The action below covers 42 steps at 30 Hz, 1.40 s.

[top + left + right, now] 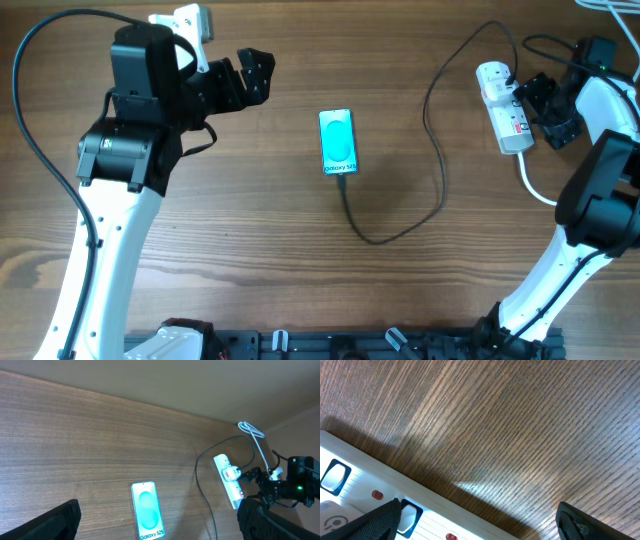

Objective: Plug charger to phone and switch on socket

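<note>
**Status: right arm at the socket, left arm standing clear**

The phone (338, 142) lies flat near the middle of the wooden table (240, 230), screen up. The charger (437, 150) cable meets the phone's lower edge. The plug appears seated, though the joint is too small to confirm.

The left gripper (247, 77) hovers well apart from the phone, fingers spread wide and empty. This probably keeps the work area clear.

The right gripper (540, 106) sits just beside the socket (506, 118), fingers likewise apart and holding nothing, placed for pressing a switch.

In the right wrist view the socket is cut off at the frame edge. Red marks show, but the switch position cannot be read. The charger's far end runs to a white adapter (492, 75), where the join is hard to make out.
</note>
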Available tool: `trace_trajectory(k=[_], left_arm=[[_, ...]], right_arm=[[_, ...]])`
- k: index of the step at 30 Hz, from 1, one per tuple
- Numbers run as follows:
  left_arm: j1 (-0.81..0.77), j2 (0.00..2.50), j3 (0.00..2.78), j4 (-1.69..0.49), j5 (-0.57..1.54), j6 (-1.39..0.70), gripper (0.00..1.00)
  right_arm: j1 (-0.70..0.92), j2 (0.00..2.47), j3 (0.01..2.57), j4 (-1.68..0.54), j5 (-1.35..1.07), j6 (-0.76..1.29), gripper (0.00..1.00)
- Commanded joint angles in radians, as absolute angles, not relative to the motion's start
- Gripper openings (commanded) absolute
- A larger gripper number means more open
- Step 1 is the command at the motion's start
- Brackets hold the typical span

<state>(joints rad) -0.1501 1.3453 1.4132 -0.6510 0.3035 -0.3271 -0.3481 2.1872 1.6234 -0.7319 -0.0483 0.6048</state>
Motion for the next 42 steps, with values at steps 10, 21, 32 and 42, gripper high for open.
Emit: trace_trajectory(k=[10, 21, 32, 42], left_arm=[[-0.146, 1.335, 1.408, -0.648, 0.294, -0.318, 1.00], [-0.146, 1.335, 1.408, -0.648, 0.294, -0.318, 1.00], [-0.146, 1.335, 1.408, -0.648, 0.294, -0.318, 1.00], [-0.146, 1.335, 1.408, -0.648, 0.294, -0.318, 1.00]], right_arm=[[-0.232, 2.236, 1.610, -0.764, -0.076, 0.549, 1.00], [-0.226, 2.236, 1.610, -0.779, -0.136, 0.524, 1.00], [-0.226, 2.236, 1.610, -0.797, -0.136, 0.522, 1.00], [-0.242, 2.162, 1.610, -0.865, -0.136, 0.553, 1.00]])
